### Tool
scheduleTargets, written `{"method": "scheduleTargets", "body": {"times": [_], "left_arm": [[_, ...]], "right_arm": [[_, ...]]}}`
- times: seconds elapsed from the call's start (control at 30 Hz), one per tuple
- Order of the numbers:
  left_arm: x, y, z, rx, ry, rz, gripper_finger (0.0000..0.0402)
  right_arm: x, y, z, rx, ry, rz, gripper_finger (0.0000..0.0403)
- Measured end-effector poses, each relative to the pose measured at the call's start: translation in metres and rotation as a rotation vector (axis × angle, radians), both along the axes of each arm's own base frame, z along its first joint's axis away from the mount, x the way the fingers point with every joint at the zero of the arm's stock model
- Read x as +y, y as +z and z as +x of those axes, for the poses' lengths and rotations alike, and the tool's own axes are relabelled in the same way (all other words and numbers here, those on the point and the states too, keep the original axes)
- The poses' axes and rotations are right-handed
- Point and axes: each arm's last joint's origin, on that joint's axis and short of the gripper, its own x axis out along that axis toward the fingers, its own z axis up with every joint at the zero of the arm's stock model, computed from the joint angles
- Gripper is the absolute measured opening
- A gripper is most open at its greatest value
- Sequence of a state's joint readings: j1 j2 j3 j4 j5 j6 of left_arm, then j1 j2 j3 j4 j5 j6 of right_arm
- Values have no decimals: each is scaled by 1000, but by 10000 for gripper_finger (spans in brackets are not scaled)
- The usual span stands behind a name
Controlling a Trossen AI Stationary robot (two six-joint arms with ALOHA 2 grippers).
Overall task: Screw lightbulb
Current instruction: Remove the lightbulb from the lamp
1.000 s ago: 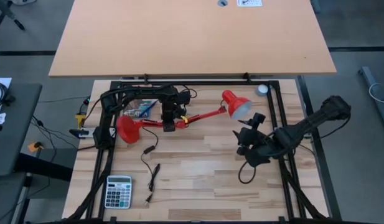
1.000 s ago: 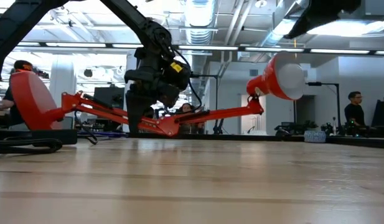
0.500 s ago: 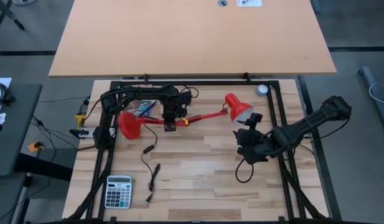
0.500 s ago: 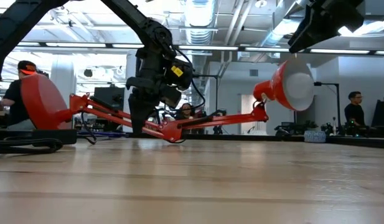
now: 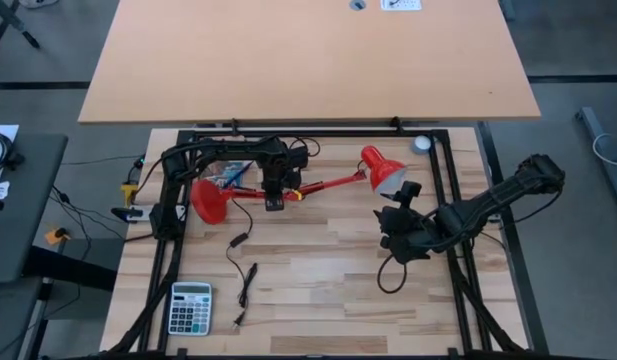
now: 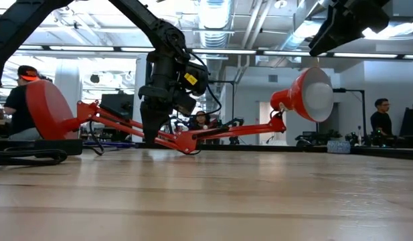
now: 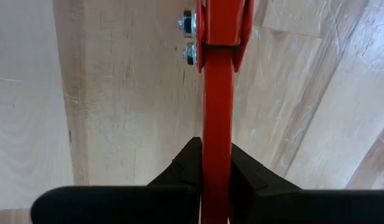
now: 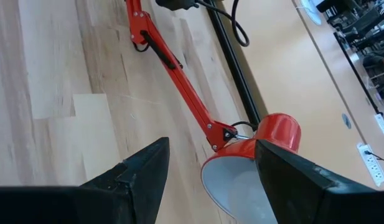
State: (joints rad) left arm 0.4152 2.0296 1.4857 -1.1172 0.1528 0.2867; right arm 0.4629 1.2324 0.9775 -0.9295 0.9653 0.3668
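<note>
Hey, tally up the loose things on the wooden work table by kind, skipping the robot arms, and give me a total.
Red desk lamp: 1
Calculator: 1
Loose black cable: 1
Small round grey object: 1
Colourful packet behind the left arm: 1
Total: 5
No lightbulb shows in any view.

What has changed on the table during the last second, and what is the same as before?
The left gripper stayed shut on the red lamp arm; the lamp turned slightly, and the shade swung and settled. The right gripper, open, moved closer to the shade and now hangs beside it. The calculator and the cable stayed in place.
</note>
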Motion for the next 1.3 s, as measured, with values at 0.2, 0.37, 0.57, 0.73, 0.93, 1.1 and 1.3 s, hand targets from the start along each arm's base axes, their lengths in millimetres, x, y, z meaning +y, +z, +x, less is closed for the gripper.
{"method": "scheduleTargets", "body": {"times": [0.2, 0.37, 0.57, 0.73, 0.93, 1.1, 1.3], "left_arm": [[0, 0, 0, -3, -15, 4, 58], [0, 0, 1, -7, -20, 19, 98], [0, 0, 2, -11, -31, 42, 123], [-1, 0, 2, -4, -34, 50, 130], [-4, 0, -1, 48, -45, 60, 131], [-12, 1, -3, 98, -69, 55, 131], [-27, 2, -1, 149, -124, 83, 131]], "right_arm": [[-3, -1, -1, 14, -26, -4, 251], [-11, -15, 4, 156, -63, -75, 260], [-17, -35, 20, 263, -102, -145, 261], [-22, -44, 27, 300, -132, -154, 261], [-22, -30, 24, 214, -144, -56, 261], [-22, -9, 12, 97, -149, 72, 260], [-24, 3, 2, 46, -138, 129, 260]]}}
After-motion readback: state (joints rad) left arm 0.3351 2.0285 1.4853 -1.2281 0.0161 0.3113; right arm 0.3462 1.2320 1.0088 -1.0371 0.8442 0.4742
